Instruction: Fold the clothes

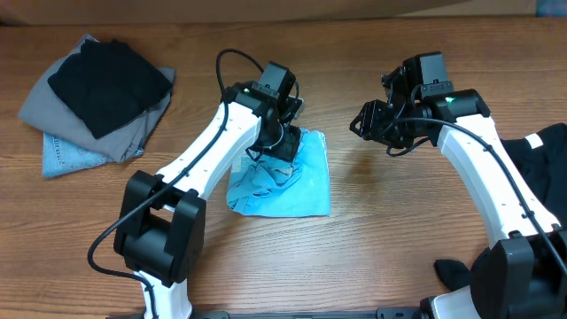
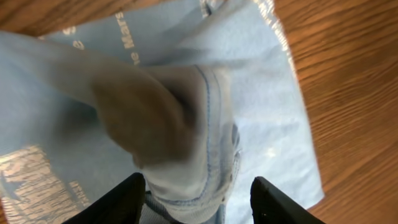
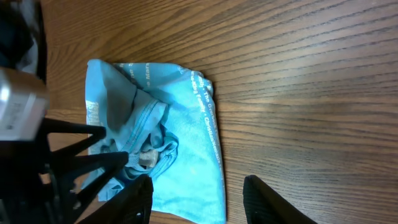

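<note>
On the counter (image 1: 399, 230), centre, the blue shirt (image 1: 306, 190) lies half-folded, its sleeve end bunched below the left gripper's (image 2: 198, 200) spread fingers. The right gripper (image 3: 198, 198) hovers nearby, fingers apart, empty. The folded pile (image 1: 97, 97) looks done; a black garment (image 1: 549, 168) likely waits.

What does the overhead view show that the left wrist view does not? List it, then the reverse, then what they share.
Only overhead: the stacked clothes at far left, the right tool, a black garment at the right edge. Only left wrist: white lettering on the cloth and the stitched edge below the open left tool. Both: the blue shirt on the wooden table.
</note>
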### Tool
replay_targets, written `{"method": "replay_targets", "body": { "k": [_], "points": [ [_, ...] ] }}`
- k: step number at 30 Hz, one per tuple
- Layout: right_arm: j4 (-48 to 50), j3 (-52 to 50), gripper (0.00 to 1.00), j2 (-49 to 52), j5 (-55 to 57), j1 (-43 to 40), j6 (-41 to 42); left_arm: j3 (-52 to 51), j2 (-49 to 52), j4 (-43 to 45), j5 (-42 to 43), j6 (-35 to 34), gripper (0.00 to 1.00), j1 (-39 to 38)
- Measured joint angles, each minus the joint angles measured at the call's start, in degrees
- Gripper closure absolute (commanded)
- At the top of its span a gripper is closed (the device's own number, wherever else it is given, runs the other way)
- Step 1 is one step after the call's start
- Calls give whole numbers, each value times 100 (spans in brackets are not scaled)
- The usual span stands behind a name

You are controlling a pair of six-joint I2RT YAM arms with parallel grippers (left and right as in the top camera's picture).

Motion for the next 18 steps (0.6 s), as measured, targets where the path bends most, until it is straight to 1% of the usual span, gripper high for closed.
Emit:
{"method": "replay_targets", "body": {
  "k": [2,6,9,10,18],
  "points": [
    [2,0,50,0,2,0,2,-109,0,48,-61,0,44,-7],
    [-2,0,50,0,0,0,2,-232,2,225,-94,-7,60,-7],
    [2,0,50,0,2,0,0,-240,2,448,-22,11,85,-26],
    [0,0,50,0,0,0,0,-240,2,511,20,13,96,-44],
    [2,0,50,0,4,0,2,-251,2,1147,317,26,96,-496]
  ]
}}
